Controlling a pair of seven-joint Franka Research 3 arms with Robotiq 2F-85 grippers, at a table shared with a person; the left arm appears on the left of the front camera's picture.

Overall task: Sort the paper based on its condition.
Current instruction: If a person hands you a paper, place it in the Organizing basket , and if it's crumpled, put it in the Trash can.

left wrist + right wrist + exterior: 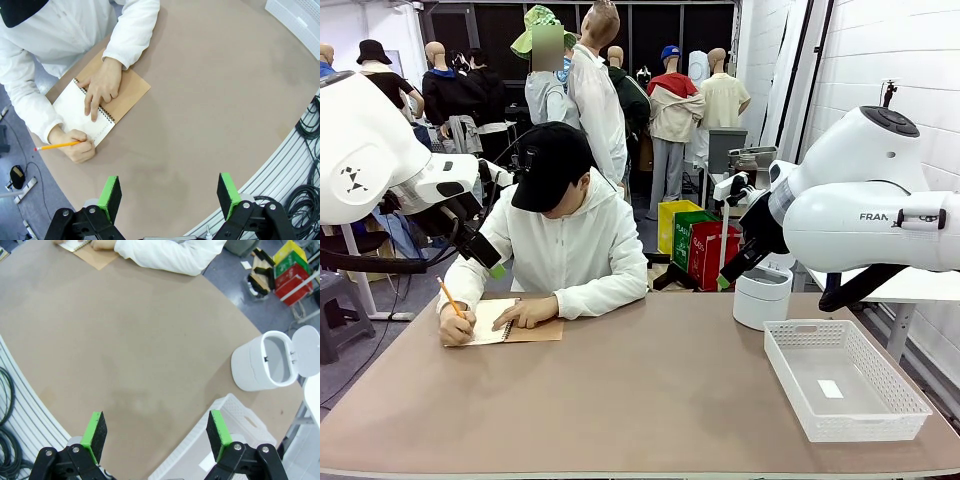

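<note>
the left gripper (169,194) hangs over the near edge of the table (650,400) with its green pads (110,196) wide apart and nothing between them, and the right gripper (156,434) likewise stands spread and empty above the table's 4 o'clock side. the only paper in sight is the white page (75,107) of the spiral notebook (132,90) at the table's 10 o'clock, bound in, under the person's pressing hand (102,85) and the writing hand (80,148) with its pencil (57,146). the white basket (865,422) sits at 4 o'clock and the lidded bin (762,298), lid up, at 2 o'clock. judged from here, the main risk is reaching in too early: a descent toward 10 o'clock would meet fingers or pencil, not a free sheet. a thin sheet lying flat also gives the pads little edge to catch, so it may slide or crumple, spoiling the very condition being judged. misreading that condition would send it to the wrong container.
</note>
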